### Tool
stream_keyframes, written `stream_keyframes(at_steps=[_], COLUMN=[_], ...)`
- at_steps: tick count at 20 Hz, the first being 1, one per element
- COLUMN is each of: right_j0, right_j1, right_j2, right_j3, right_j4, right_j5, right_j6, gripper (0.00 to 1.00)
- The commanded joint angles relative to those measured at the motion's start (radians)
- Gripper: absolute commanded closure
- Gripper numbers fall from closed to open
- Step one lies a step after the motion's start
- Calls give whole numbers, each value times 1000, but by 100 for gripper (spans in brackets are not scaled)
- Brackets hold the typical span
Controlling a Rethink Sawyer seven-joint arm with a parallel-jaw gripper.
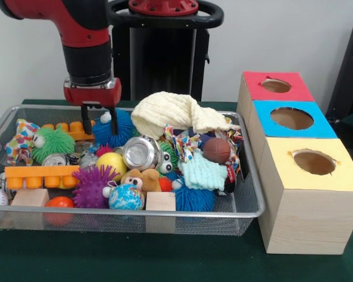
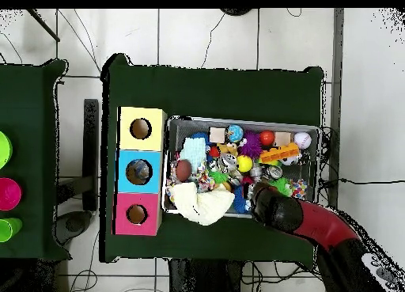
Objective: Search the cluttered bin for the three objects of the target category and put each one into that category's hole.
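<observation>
Blue rubbery spikes sit right under the robot's fingers in the front view: two dark prongs, wide apart, reach down at the back of the wire basket onto or just behind a blue spiky ball, and nothing is visibly held. Which category is wanted cannot be told from here. If it is the spiky balls, they look light and squashy, likely best pinched across the middle, since the soft spikes may slip. A green spiky ball lies just beside it, a purple spiky ball nearer the front rim. The basket is heaped: a crushed silver can, a yellow ball, a small globe, orange toy bricks, wooden blocks, a toy football and a cream knitted cloth draped over the pile. Beside it stand three wooden boxes topped red, blue and yellow, each with a round hole; something shows inside the blue one from overhead.

From overhead, the arm covers one basket corner and hides the fingers. The three boxes touch the basket's side on the green surface.
</observation>
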Motion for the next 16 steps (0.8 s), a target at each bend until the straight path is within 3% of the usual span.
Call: stream_keyframes(at_steps=[1, 8, 16], right_j0=[-8, 24, 83], right_j1=[73, 118, 129], right_j2=[82, 39, -26], right_j3=[-67, -81, -136], right_j4=[-84, -127, -136], right_j5=[-59, -127, -128], right_j6=[11, 61, 88], gripper=[0, 0, 0])
